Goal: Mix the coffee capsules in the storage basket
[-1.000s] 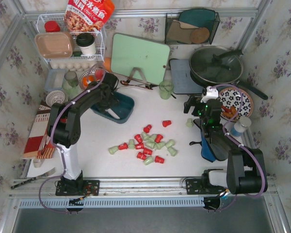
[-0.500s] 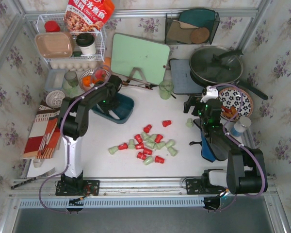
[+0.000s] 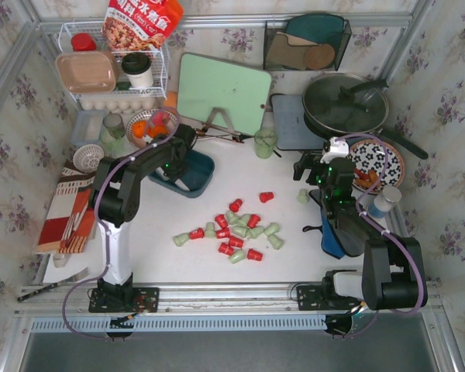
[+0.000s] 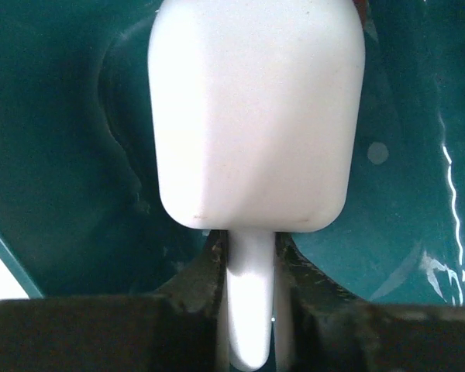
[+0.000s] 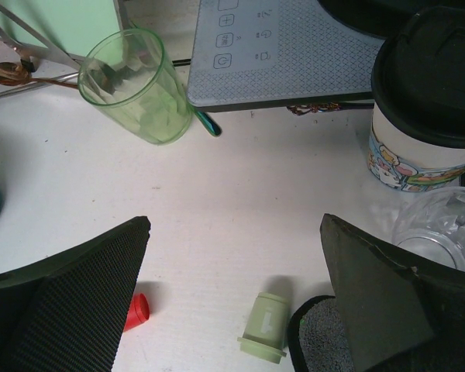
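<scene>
Reaching into the basket (image 3: 204, 169), the left gripper (image 4: 250, 271) pinches a white scoop (image 4: 256, 116). The right gripper (image 5: 234, 225) hangs wide above the desk (image 3: 294, 248) and its scattered capsules (image 3: 236, 230).

The capsules (image 3: 234, 231) are bright red and pale mint green; the table (image 3: 163, 260) is white. The basket (image 3: 204, 166) is glossy dark teal and the scoop (image 4: 256, 116) plain white. The board (image 3: 223, 93) is pale green, the glass (image 5: 133, 85) clear green, the pad (image 5: 287, 46) grey with a fine dotted texture. The plate (image 3: 387, 155) has a dark-and-white flower pattern. The cloth (image 3: 58, 221) is striped red and cream. The wallpaper (image 3: 449, 108) is cream with purple sprigs. The cup (image 5: 426, 108) has a black lid and a cartoon print.
</scene>
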Available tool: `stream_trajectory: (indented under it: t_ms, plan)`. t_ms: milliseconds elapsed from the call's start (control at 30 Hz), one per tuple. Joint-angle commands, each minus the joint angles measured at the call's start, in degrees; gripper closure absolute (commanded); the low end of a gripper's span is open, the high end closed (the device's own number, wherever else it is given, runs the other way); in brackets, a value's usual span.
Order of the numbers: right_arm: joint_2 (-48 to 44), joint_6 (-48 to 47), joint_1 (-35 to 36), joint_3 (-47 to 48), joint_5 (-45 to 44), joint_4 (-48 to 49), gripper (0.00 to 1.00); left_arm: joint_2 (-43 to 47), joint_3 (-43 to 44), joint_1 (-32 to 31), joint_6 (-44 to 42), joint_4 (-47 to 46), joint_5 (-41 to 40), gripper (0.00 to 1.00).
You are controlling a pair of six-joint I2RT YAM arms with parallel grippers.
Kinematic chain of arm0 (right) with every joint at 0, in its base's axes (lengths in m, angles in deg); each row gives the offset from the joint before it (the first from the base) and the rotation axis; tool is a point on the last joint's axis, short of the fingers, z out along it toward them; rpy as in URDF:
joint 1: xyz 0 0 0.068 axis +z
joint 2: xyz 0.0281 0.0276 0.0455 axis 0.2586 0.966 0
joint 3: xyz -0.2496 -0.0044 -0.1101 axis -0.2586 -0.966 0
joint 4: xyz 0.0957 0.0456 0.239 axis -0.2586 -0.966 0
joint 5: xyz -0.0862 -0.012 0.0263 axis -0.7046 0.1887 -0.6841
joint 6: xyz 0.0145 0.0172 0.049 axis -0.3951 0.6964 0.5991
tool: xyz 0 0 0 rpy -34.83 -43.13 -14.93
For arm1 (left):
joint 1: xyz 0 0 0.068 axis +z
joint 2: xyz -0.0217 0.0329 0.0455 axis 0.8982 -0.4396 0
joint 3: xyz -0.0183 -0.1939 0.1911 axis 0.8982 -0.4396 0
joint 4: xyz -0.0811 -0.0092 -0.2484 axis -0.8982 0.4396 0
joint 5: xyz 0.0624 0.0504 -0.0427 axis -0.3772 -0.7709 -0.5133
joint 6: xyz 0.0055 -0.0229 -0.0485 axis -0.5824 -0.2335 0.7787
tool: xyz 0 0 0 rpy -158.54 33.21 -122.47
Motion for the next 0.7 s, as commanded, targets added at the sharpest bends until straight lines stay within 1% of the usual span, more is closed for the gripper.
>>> stream_trajectory:
  t_ms: [0, 67, 267, 567, 667]
  plan:
    - [-0.19, 0.51, 0.05, 0.47, 0.35, 0.41, 0.00, 0.49, -0.57, -0.28, -0.62, -0.27, 0.01, 0.91]
    - [-0.22, 0.51, 0.00, 0.49, 0.36, 0.36, 0.00, 1.08, -0.59, -0.39, -0.96, -0.56, 0.11, 1.00]
    - [-0.50, 0.42, 0.05, 0.46, 0.36, 0.44, 0.00, 5.41, -0.91, -1.33, -2.93, -1.76, 0.08, 1.00]
    - [-0.94, 0.33, 0.03, 0.44, 0.26, 0.35, 0.00, 15.34, -0.71, -3.31, -8.16, -3.53, -2.44, 1.00]
    - [-1.31, 0.33, 0.01, 0.30, 0.01, 0.35, 0.00, 19.63, -1.54, -3.91, -10.90, -3.38, -4.47, 1.00]
